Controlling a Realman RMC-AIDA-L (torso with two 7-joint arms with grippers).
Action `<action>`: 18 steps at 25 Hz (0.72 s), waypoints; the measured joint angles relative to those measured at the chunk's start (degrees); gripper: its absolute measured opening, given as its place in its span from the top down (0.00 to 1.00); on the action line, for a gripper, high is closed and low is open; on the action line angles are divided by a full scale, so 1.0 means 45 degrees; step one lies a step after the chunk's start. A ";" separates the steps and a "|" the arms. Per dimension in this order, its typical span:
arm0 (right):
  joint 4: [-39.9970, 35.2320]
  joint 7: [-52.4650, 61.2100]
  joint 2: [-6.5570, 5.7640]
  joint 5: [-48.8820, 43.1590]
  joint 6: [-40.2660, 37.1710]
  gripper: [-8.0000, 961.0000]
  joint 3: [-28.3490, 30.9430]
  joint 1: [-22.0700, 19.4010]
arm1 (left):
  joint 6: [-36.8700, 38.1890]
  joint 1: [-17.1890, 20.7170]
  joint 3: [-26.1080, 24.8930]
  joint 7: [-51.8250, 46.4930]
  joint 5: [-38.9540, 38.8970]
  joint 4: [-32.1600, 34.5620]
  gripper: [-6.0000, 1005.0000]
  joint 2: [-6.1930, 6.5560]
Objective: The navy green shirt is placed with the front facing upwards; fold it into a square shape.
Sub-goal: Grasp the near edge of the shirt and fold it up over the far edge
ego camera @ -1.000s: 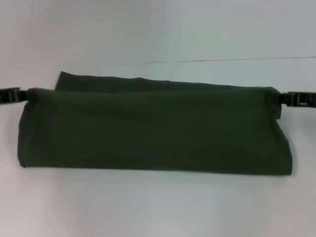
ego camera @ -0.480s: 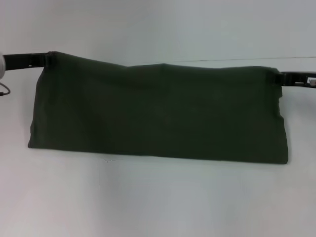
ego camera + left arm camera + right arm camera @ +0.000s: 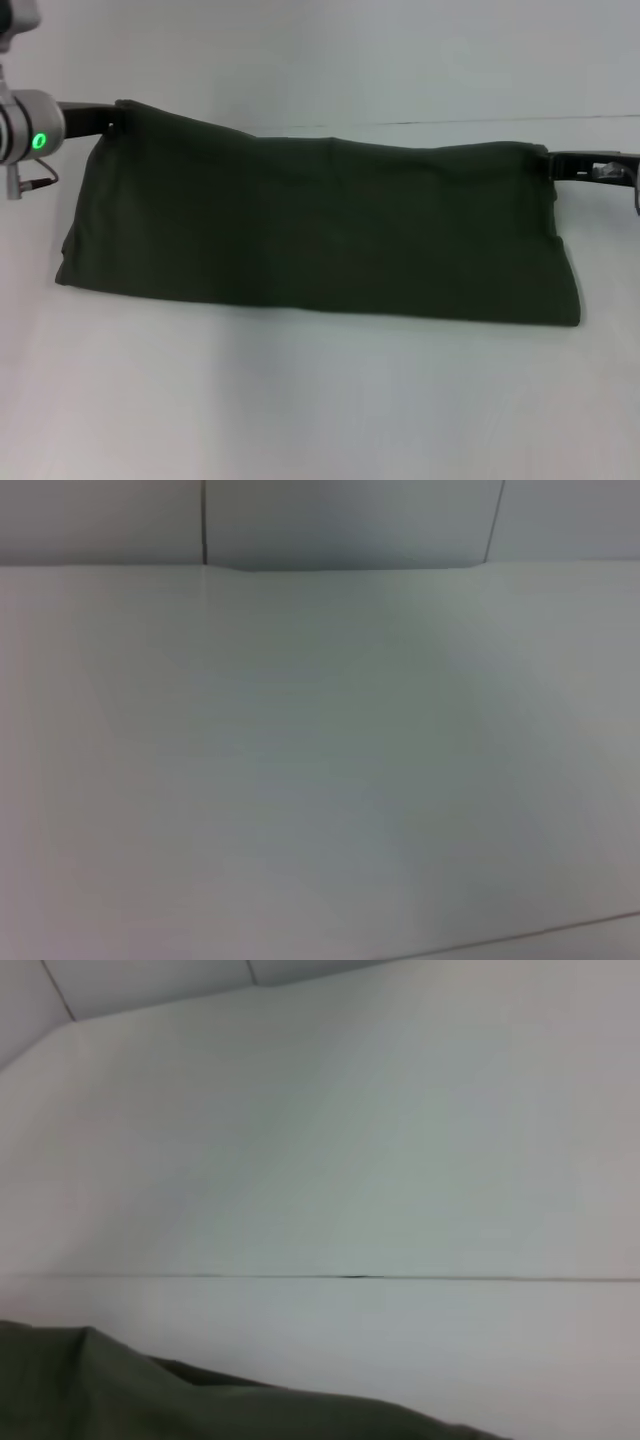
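The shirt (image 3: 320, 230) lies as a wide dark green band across the white table (image 3: 320, 410), plain side up, with its near edge flat on the surface. The left gripper (image 3: 108, 118) pinches the shirt's far left corner and the right gripper (image 3: 552, 163) pinches its far right corner, the left clamped on the cloth and the right starting to open, so the far edge sags slightly between them.

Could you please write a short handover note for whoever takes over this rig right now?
Left hand: shut on the shirt's far left corner.
Right hand: starting to open at its far right corner.
Navy green shirt: a long band across the white table, plain green side up, far edge still in both hands.
Done: lengthwise fold carried away from the robot.
Left: release the edge, then fold the ends inward into a square.
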 joint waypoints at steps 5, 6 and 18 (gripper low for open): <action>0.0011 -0.0028 0.0168 0.0006 0.0867 0.80 -0.0134 0.0017 | -0.1186 -0.0262 0.0477 0.0040 0.0000 -0.0514 0.96 -0.0081; 0.0012 -0.0034 0.0180 0.0009 0.0974 0.80 -0.0144 0.0018 | -0.1240 -0.0264 0.0500 0.0042 0.0000 -0.0539 0.96 -0.0086; -0.0122 -0.0359 0.0473 0.0043 0.1797 0.74 -0.0160 0.0022 | -0.1358 -0.0344 0.0870 0.0203 0.0024 -0.0414 0.85 -0.0388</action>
